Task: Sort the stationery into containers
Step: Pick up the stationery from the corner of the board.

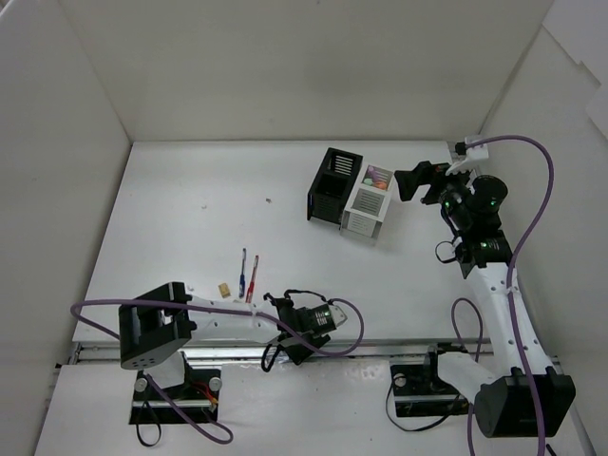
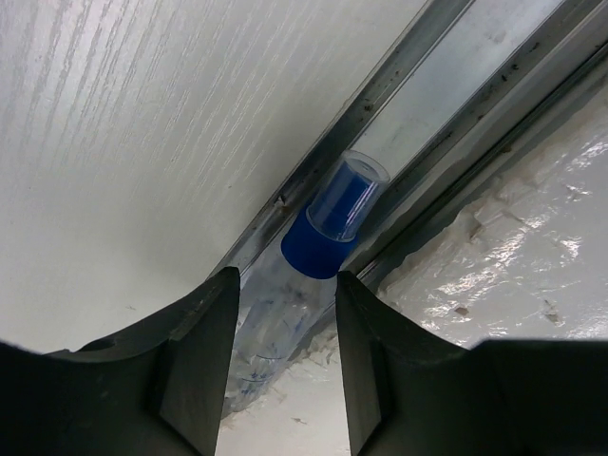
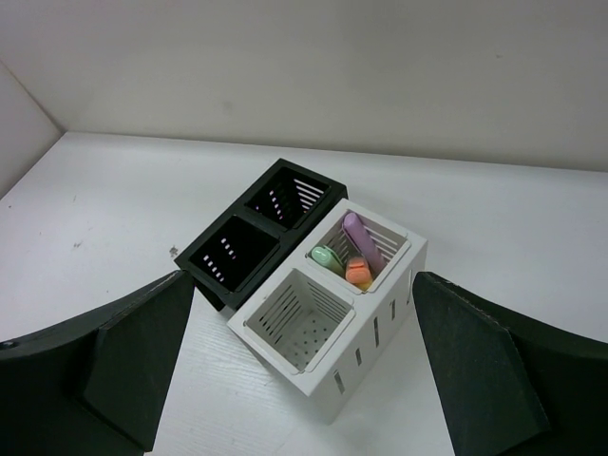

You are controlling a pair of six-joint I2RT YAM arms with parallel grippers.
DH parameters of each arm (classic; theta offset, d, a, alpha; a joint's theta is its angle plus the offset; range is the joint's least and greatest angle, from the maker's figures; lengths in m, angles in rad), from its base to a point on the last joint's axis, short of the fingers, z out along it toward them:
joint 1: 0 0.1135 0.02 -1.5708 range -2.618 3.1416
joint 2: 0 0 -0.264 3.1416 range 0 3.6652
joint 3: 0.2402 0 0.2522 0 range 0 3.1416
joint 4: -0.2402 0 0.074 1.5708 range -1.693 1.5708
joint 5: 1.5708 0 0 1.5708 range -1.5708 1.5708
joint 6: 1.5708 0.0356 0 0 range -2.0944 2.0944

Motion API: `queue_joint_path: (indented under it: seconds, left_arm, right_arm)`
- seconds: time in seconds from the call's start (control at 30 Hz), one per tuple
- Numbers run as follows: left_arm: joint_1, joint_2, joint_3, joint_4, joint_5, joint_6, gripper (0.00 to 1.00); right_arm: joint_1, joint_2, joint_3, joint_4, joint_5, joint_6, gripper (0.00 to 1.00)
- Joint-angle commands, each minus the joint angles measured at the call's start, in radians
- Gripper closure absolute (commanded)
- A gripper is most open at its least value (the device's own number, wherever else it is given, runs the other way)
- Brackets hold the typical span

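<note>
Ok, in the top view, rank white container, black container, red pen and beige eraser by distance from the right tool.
1. White container, just left of the right tool.
2. Black container, next left.
3. Red pen, near-left.
4. Beige eraser, farther left.

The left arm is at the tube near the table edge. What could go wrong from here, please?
1. The clear tube lies in the groove of the metal rail, so the left fingers may scrape the rail or squeeze the tube out sideways.
2. Its round body could also roll along the groove, out of reach.
</note>
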Motion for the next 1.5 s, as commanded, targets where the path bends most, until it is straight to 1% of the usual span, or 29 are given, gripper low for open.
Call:
queue_joint_path:
  seconds: [0.0,0.13,0.2,0.33,0.43,0.5,0.57,0.6,0.63,0.7,0.8,0.83,0.9,0.93,1.0,1.07,1.13,1.17,1.23,1.27,1.3,1.33,1.37,1.4,1.43,1.47]
  left_arm:
    - [-0.006,-0.006,-0.035,-0.111,0.034,-0.040,0.62]
    - [-0.006,-0.011,-0.052,-0.115,0.035,-0.044,0.60]
    - [-0.006,0.008,-0.039,-0.118,0.028,-0.044,0.59]
    - [-0.006,0.071,-0.022,-0.124,0.008,-0.054,0.54]
    - [-0.006,0.103,-0.012,-0.118,0.017,-0.053,0.54]
    - [-0.006,0.097,-0.009,-0.115,0.005,-0.056,0.58]
    - [-0.006,0.065,-0.003,-0.126,-0.044,-0.063,0.73]
    - [-0.006,0.049,0.011,-0.144,-0.058,-0.066,0.79]
    - [-0.006,0.034,0.019,-0.154,-0.092,-0.070,0.90]
    - [-0.006,-0.024,0.042,-0.172,-0.127,-0.083,0.99]
    - [-0.006,-0.101,0.083,-0.201,-0.228,-0.109,1.00]
    - [-0.006,-0.122,0.093,-0.207,-0.291,-0.117,1.00]
    - [-0.006,-0.178,0.120,-0.220,-0.362,-0.134,1.00]
    - [-0.006,-0.211,0.129,-0.221,-0.420,-0.140,1.00]
    - [0.021,-0.241,0.163,-0.217,-0.466,-0.139,1.00]
    - [0.052,-0.271,0.183,-0.203,-0.572,-0.154,1.00]
    - [0.081,-0.294,0.212,-0.149,-0.639,-0.140,1.00]
    - [0.098,-0.302,0.220,-0.117,-0.649,-0.123,1.00]
    - [0.147,-0.326,0.237,0.016,-0.670,-0.052,1.00]
    - [0.185,-0.336,0.238,0.143,-0.654,-0.006,1.00]
    - [0.205,-0.356,0.237,0.203,-0.631,0.031,1.00]
    - [0.225,-0.363,0.232,0.350,-0.584,0.133,1.00]
    - [0.263,-0.371,0.223,0.430,-0.533,0.195,1.00]
    - [0.280,-0.374,0.218,0.504,-0.438,0.241,1.00]
    - [0.297,-0.362,0.221,0.643,-0.372,0.330,1.00]
    - [0.325,-0.347,0.237,0.693,-0.297,0.360,1.00]
  right_arm:
    - [0.004,-0.005,0.013,0.052,0.009,-0.012,0.02]
    - [0.004,-0.001,0.012,0.048,0.017,-0.012,0.02]
    - [0.004,0.001,0.013,0.045,0.020,-0.014,0.02]
    - [0.004,0.001,0.015,0.037,0.023,-0.020,0.02]
    - [0.004,0.000,0.018,0.031,0.025,-0.022,0.02]
    - [0.004,-0.004,0.021,0.028,0.023,-0.020,0.02]
    - [0.004,-0.007,0.021,0.028,0.025,-0.022,0.02]
    - [0.004,-0.008,0.019,0.026,0.023,-0.022,0.02]
    - [0.004,-0.014,0.021,0.028,0.022,-0.020,0.02]
    - [0.004,-0.025,0.016,0.028,0.023,-0.019,0.02]
    - [0.004,-0.036,0.012,0.028,0.026,-0.019,0.02]
    - [0.004,-0.040,0.012,0.028,0.026,-0.019,0.02]
    - [0.004,-0.053,0.007,0.034,0.029,-0.009,0.02]
    - [0.004,-0.056,0.005,0.037,0.029,-0.009,0.02]
    - [0.004,-0.065,-0.001,0.040,0.043,0.003,0.02]
    - [0.004,-0.083,-0.016,0.048,0.060,0.017,0.02]
    - [0.004,-0.106,-0.034,0.055,0.097,0.049,0.02]
    - [0.004,-0.117,-0.060,0.062,0.115,0.063,0.02]
    - [0.004,-0.149,-0.106,0.089,0.184,0.115,0.02]
    - [0.004,-0.163,-0.122,0.103,0.236,0.138,0.02]
    - [0.003,-0.181,-0.134,0.106,0.264,0.153,0.02]
    - [0.004,-0.194,-0.165,0.106,0.293,0.173,0.02]
    - [0.004,-0.214,-0.178,0.108,0.327,0.184,0.02]
    - [0.004,-0.220,-0.189,0.102,0.347,0.188,0.02]
    - [0.004,-0.227,-0.203,0.067,0.377,0.202,0.02]
    - [0.004,-0.240,-0.209,0.049,0.422,0.211,0.02]
